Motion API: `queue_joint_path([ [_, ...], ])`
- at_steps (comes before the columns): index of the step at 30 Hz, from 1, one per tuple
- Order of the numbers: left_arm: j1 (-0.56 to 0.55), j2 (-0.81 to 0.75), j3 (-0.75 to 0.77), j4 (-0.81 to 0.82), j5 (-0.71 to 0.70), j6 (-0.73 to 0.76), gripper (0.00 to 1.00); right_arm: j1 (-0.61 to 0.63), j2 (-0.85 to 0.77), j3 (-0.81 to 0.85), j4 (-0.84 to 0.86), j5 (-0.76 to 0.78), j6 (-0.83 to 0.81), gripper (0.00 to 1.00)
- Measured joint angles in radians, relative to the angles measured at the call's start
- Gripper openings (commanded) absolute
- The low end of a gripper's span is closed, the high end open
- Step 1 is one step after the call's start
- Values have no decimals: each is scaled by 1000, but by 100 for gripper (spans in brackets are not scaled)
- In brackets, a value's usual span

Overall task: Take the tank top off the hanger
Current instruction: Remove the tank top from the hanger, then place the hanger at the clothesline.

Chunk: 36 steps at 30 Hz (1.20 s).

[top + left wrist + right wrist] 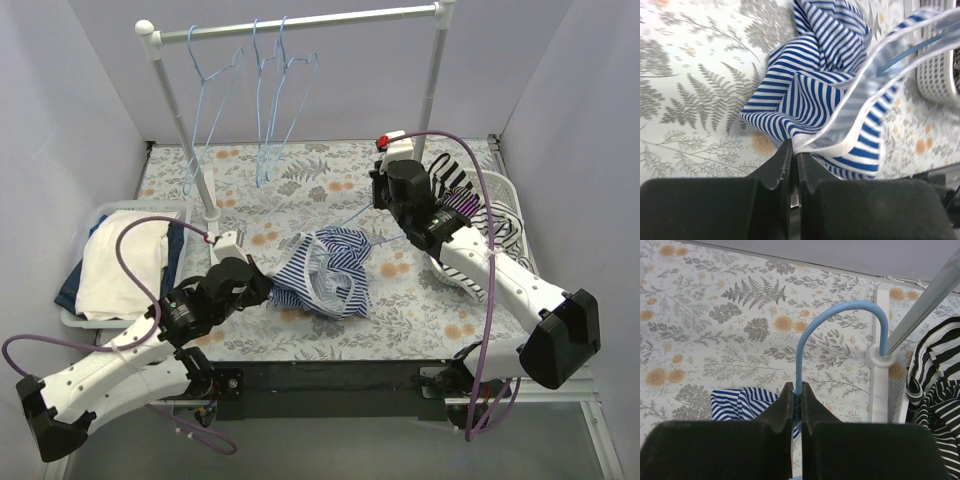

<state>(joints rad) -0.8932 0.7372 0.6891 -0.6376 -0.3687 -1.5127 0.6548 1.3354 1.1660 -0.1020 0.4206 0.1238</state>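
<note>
A blue-and-white striped tank top (322, 272) hangs bunched over the floral table mat, still on a light blue wire hanger (372, 222). My left gripper (262, 285) is shut on the top's white-edged hem (812, 142) at its left side. My right gripper (392, 205) is shut on the hanger's neck (797, 390) just below the hook (845, 307), holding it up over the table. In the right wrist view part of the tank top (742, 402) shows below left of my fingers.
A white clothes rail (300, 20) at the back carries several empty blue hangers (268, 110). A basket with folded white and dark clothes (115, 262) is at the left. A white basket (500, 215) with black-and-white striped clothes stands at the right, by the rail's post (880, 365).
</note>
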Motion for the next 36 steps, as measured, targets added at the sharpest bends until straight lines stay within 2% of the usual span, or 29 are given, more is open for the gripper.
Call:
queue_joint_path([
  [5,0,-36,110,-182,-122,-103,0,0,24,0,0,22,-10,1],
  [9,0,-25,145,-237,-170,-114,0,0,23,1,0,25,-15,1],
  [10,0,-3,159,-253,-175,-119,22,0,23,1,0,26,-16,1],
  [11,0,25,172,-261,-178,-119,49,0,23,1,0,26,-16,1],
  [13,0,85,192,-257,-175,-101,78,0,18,1,-1,25,-16,1],
  [17,0,155,208,-206,-151,-29,98,0,-8,1,-3,3,-18,1],
  [22,0,154,291,-82,-102,121,98,0,-35,1,-4,-35,-16,1],
  [29,0,210,355,109,91,314,98,0,-60,-3,-12,-107,-14,1],
  [33,0,307,354,153,246,364,88,0,-92,-4,-19,-134,-12,1],
  [34,0,324,354,154,277,372,73,0,-101,-4,-21,-140,-11,1],
  [36,0,353,351,151,334,383,60,0,-113,-4,-23,-148,-11,1],
])
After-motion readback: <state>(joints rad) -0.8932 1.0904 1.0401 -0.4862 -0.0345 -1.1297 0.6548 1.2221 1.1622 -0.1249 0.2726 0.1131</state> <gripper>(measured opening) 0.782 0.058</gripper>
